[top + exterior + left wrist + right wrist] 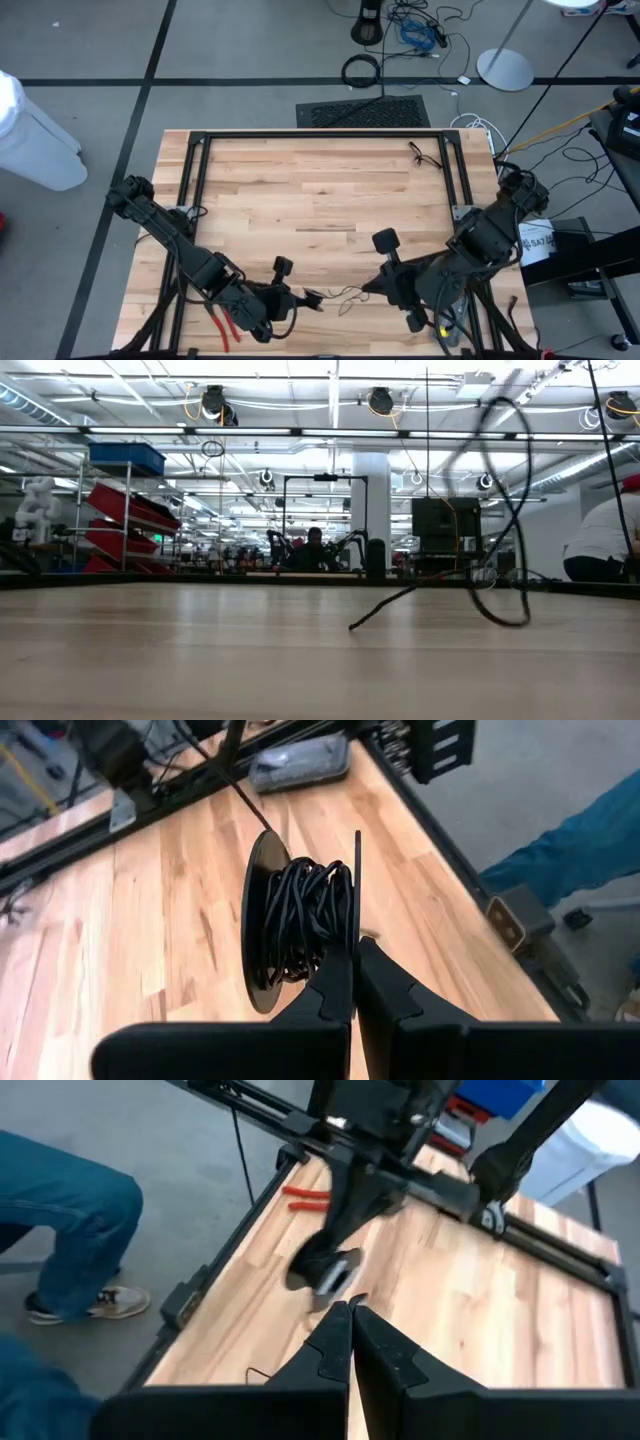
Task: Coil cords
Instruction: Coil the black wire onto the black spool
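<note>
Black, very thin cord [300,920], catalogued as the item I am coiling: most of its length sits wound in tight, somewhat untidy turns between the two flat dark discs of a small puck-like spool [262,925], which stands on edge over the butcher-block table [320,190] near its front edge. My left gripper [352,975] has its fingers closed on the rim of one disc, holding the spool upright; in the high view it sits at the front, left of centre, beside red-handled pliers [222,328]. A loose tail of cord [345,296] hangs in slack curves above the wood from the spool toward my right gripper [350,1320], whose fingers are pressed together at the tip; whether they pinch the tail I cannot tell. I judge the job well advanced: the bulk is wound, and what remains is that short free tail, to be fed onto the spool and tucked in. A separate dark cable piece [425,155] lies at the far right of the table, untouched. In the wrist views a person's jeans [60,1230] show just off the front edge.
</note>
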Tool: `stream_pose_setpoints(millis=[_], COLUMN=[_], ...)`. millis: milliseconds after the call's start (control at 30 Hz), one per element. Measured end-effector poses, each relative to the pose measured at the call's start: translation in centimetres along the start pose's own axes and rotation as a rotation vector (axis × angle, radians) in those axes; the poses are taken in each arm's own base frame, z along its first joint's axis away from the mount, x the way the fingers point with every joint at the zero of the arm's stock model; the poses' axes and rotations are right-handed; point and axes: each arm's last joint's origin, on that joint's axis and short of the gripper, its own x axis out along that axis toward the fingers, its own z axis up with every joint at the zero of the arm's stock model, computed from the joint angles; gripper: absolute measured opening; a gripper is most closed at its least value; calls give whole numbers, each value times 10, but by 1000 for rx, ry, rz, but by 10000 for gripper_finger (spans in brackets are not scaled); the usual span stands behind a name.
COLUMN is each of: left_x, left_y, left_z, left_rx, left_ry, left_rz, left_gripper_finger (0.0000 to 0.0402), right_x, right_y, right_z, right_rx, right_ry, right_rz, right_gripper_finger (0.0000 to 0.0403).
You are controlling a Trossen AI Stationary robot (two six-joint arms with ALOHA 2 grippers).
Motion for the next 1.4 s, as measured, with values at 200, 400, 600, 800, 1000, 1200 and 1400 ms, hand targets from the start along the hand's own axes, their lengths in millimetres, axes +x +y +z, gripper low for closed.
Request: stream_pose_setpoints(millis=[200, 400, 600, 800, 1000, 1200, 1400], left_x=[0, 0, 0, -1, -2, -4, -7], left_y=[1, 1, 2, 4, 6, 12, 13], left_z=[-2, -3, -5, -8, -7, -6, -5], left_rx=[-3, -24, -23, -27, -30, -34, -13], left_ry=[23, 29, 50, 73, 70, 62, 56], left_rz=[5, 11, 36, 74, 92, 101, 102], left_gripper_finger=[2, 2, 2, 2, 2, 2, 2], right_x=[-4, -1, 16, 63, 130, 169, 193], right_y=[6, 16, 36, 71, 93, 65, 29], right_z=[-8, -19, -32, -50, -94, -143, -170], right_rx=[80, 171, 214, 196, 235, 327, 387], right_ry=[69, 167, 275, 200, 58, 53, 16], right_rz=[-59, -86, -190, -268, -262, -413, -474], right_gripper_finger=[3, 32, 62, 80, 95, 136, 179])
